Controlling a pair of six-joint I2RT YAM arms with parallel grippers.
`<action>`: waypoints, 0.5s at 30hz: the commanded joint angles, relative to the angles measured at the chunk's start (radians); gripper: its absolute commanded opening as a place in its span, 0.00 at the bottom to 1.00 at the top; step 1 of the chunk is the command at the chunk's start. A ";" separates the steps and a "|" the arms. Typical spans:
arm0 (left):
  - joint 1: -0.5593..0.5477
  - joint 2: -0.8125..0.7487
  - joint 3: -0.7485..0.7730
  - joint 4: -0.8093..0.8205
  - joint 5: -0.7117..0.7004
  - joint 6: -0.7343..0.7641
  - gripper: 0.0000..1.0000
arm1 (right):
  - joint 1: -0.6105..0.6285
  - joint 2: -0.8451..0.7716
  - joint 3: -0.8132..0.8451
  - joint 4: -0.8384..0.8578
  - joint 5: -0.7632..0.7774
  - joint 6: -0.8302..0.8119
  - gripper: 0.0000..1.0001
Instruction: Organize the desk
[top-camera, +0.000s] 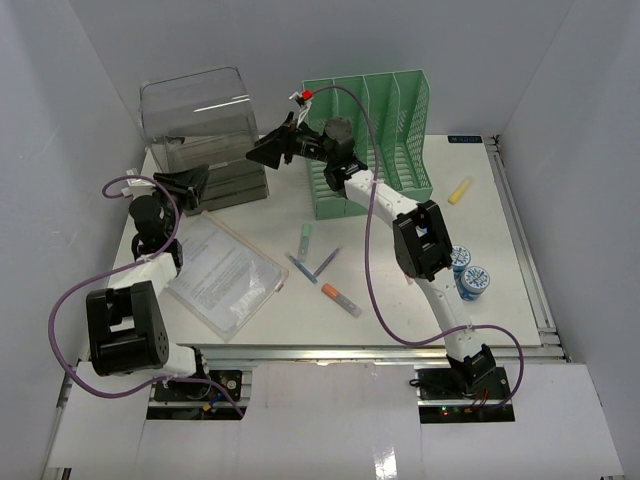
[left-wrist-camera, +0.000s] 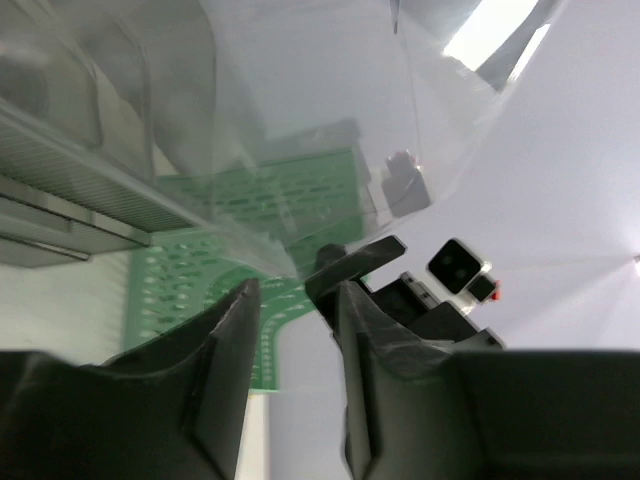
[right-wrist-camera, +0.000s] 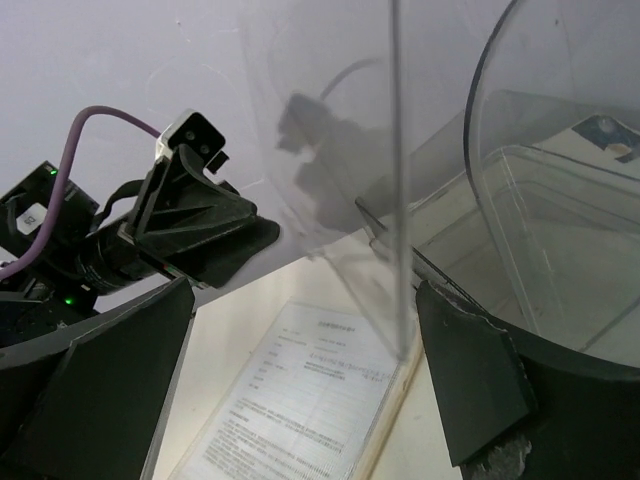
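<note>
The desk (top-camera: 400, 318) is a white tabletop. At its back left stands a clear plastic drawer box (top-camera: 195, 130). My left gripper (top-camera: 190, 185) is at the box's left front corner, open by a narrow gap, with nothing between its fingers (left-wrist-camera: 295, 290); the box's clear corner (left-wrist-camera: 270, 230) lies just beyond the tips. My right gripper (top-camera: 265, 153) hovers wide open at the box's right front. In its wrist view the box's clear edge (right-wrist-camera: 398, 180) stands between the spread fingers (right-wrist-camera: 305, 295), untouched. The two grippers face each other.
A document in a clear sleeve (top-camera: 222, 272) lies front left, below both grippers. A green slotted file rack (top-camera: 375, 140) stands at the back centre. Several pens and markers (top-camera: 325, 262) lie mid-table, a yellow one (top-camera: 460, 190) sits at the right, and two blue-patterned rolls (top-camera: 470, 280) rest beside the right arm.
</note>
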 joint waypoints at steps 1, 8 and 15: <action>0.015 -0.085 0.030 -0.067 0.010 0.016 0.57 | 0.005 -0.067 -0.015 0.121 -0.024 0.039 1.00; 0.036 -0.155 -0.003 -0.072 0.046 0.049 0.65 | 0.013 -0.110 -0.078 0.161 -0.055 0.076 0.95; 0.043 -0.333 -0.219 -0.073 0.023 0.090 0.64 | 0.012 -0.147 -0.096 0.183 -0.069 0.105 0.95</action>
